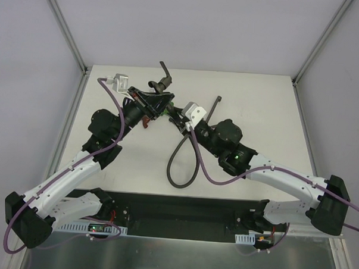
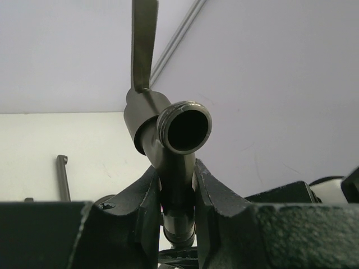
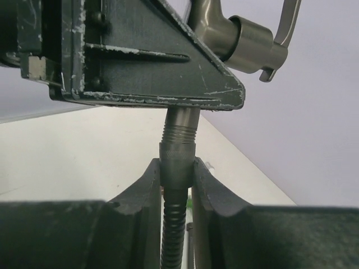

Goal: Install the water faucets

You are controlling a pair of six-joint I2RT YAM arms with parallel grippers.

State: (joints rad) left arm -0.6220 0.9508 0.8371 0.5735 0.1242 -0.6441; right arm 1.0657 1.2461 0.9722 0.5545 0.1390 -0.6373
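A dark flexible hose [image 1: 177, 185] loops across the white table [image 1: 264, 114].

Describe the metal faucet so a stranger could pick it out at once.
Look at the far middle of the white table, where the left pincer reaches. It clamps a short, dull grey-brown metal faucet. Unlike the neighbouring ribbed dark hose, it has a flat lever handle and an open threaded mouth.

White table [image 1: 258, 114] bears a hose [image 1: 169, 170] (looped)
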